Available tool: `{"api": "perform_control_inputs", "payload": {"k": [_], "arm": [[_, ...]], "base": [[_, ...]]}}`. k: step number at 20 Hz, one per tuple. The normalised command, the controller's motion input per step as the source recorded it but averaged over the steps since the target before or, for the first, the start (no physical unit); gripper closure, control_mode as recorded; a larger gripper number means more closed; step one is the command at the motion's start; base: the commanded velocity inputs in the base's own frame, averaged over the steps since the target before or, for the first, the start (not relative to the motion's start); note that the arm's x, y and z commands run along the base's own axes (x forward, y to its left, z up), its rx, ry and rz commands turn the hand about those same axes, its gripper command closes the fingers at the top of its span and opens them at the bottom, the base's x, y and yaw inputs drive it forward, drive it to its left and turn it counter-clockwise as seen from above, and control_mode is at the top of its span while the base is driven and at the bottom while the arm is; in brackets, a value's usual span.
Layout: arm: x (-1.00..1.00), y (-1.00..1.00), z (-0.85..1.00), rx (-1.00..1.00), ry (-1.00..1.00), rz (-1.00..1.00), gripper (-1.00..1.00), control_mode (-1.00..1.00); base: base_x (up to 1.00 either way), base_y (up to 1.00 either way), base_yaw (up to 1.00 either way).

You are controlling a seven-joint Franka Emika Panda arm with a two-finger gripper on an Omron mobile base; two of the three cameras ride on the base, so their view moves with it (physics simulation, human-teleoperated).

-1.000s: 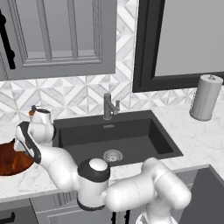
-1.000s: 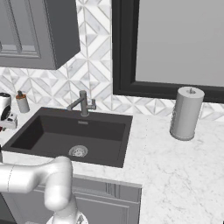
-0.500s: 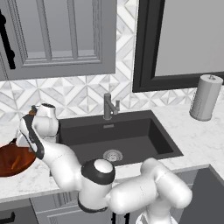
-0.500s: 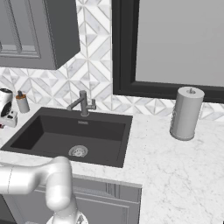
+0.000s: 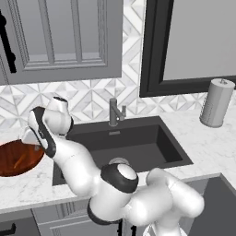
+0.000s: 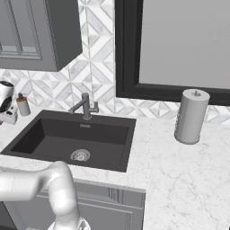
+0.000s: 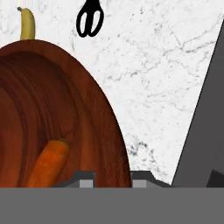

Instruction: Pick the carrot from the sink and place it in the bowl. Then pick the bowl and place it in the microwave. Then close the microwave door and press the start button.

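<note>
The reddish-brown wooden bowl (image 7: 65, 100) is held above the marble counter left of the sink (image 5: 133, 143), and the orange carrot (image 7: 48, 164) lies inside it. My gripper (image 7: 113, 178) is at the bowl's right rim, one fingertip (image 7: 86, 177) inside the rim and the other outside, shut on it. In the left base view the bowl (image 5: 16, 159) is at the far left, with the gripper (image 5: 28, 137) at its right edge. The dark sink (image 6: 76, 134) holds nothing but its drain. The microwave and its door are out of view.
A banana (image 7: 27, 24) and black scissors (image 7: 89, 19) lie on the counter beyond the bowl. A grey faucet (image 5: 115, 112) stands behind the sink. A paper towel roll (image 5: 216, 102) is on the right counter. Grey cabinets (image 5: 60, 37) hang above.
The hand has risen a little with the bowl's rim and the jaws have narrowed onto it. The bowl and carrot have risen with the hand.
</note>
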Motion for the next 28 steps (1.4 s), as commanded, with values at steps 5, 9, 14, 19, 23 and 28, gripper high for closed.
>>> {"api": "perform_control_inputs", "payload": {"k": [5, 9, 14, 19, 23, 28], "arm": [[-0.36, -0.62, 0.71, 0.0, 0.0, -0.12, 1.0, -1.0], [-0.19, -0.96, 0.4, 0.0, 0.0, -0.32, 1.0, -1.0], [-0.12, -0.92, 0.34, 0.0, -0.02, -0.41, 1.0, -1.0], [-0.33, -0.77, 0.37, 0.0, -0.05, -0.44, 1.0, -1.0], [-0.36, -0.68, 0.35, 0.0, 0.0, -0.48, 1.0, -1.0], [-0.22, -0.54, 0.48, 0.0, 0.0, -0.43, 1.0, -1.0]], "base": [[0.0, 0.0, 0.0], [0.0, 0.0, 0.0], [0.0, 0.0, 0.0], [0.0, 0.0, 0.0], [0.0, 0.0, 0.0], [0.0, 0.0, 0.0]]}}
